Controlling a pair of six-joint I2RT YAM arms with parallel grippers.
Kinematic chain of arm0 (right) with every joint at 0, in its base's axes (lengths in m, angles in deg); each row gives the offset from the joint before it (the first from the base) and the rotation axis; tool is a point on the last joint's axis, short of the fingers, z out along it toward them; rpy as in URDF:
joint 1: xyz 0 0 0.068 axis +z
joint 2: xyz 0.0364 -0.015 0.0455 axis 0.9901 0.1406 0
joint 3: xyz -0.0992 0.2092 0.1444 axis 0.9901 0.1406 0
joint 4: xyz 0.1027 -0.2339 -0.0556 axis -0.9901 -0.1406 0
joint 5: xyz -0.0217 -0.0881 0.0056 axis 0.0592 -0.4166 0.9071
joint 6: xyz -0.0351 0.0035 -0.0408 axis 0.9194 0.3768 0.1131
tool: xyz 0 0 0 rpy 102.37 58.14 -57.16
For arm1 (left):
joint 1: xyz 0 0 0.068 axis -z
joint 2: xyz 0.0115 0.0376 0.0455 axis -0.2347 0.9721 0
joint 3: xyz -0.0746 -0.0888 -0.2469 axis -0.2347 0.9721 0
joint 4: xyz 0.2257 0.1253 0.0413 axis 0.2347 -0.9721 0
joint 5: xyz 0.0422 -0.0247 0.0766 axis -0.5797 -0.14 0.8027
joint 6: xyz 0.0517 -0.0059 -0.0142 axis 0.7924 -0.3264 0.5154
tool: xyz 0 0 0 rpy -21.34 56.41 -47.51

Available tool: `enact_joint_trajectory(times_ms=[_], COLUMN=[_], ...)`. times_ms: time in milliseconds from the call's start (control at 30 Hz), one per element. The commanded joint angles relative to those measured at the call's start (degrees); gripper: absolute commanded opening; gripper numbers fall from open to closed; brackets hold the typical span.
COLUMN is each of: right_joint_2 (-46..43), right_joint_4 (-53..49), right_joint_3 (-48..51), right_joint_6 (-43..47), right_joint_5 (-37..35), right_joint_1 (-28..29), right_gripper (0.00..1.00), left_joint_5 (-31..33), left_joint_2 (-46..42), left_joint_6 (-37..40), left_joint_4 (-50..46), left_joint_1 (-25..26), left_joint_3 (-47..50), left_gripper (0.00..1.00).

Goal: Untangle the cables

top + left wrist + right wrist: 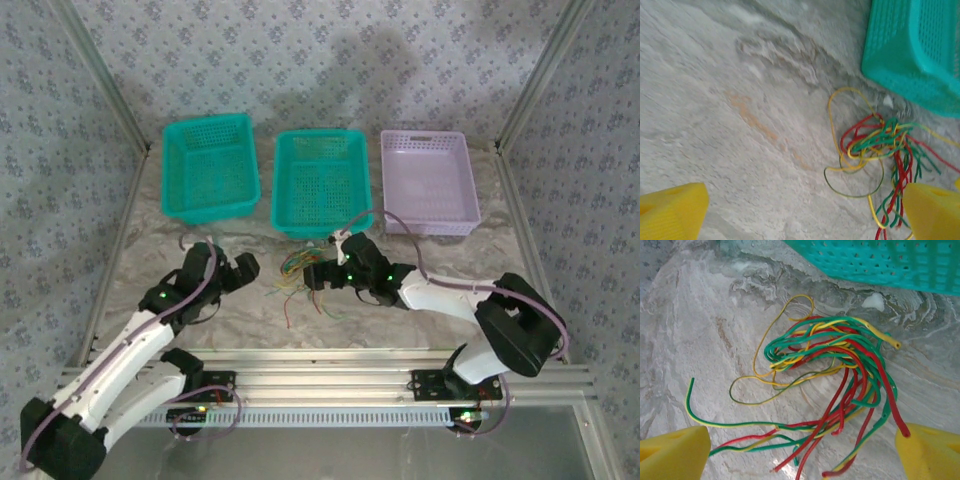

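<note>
While cables (835, 365) lie knotted: left claw (802, 212), right claw (800, 454), both wide.
Best pinch one loose end; draw outward slowly.

I can make out no readable text, label, brand, number or sign on anything in my camera feeds here.

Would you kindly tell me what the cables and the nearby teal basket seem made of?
The cables look like plastic-sheathed wire: smooth, glossy red, green and yellow jackets that bend freely. The teal basket seems moulded plastic, judging by its regular perforated wall.
</note>
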Motion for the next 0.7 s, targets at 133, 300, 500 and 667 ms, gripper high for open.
enact_joint_trajectory(times_ms=[133, 300, 500, 667], right_joint_2=[2.6, 3.0, 5.6, 6.4], right_joint_4=[5.3, 9.3, 9.6, 9.9], right_joint_3=[-1.5, 0.2, -0.9, -0.8], right_joint_6=[-1.4, -4.2, -4.3, -4.3], right_joint_5=[-2.9, -2.0, -1.5, -2.1], right_joint_1=[-1.1, -3.3, -3.5, -3.5], right_gripper=[0.89, 0.78, 0.73, 0.7], left_joint_5=[-1.7, -5.0, -8.5, -9.2], left_joint_2=[7.6, 11.7, 18.3, 20.9], left_joint_6=[-2.6, -5.0, -7.0, -7.5], left_joint_4=[7.4, 13.7, 19.7, 23.3], left_joint_1=[6.0, 8.4, 11.1, 13.4], left_joint_3=[0.4, 1.5, 1.8, 2.1], left_gripper=[1.0, 1.0, 1.0, 0.99])
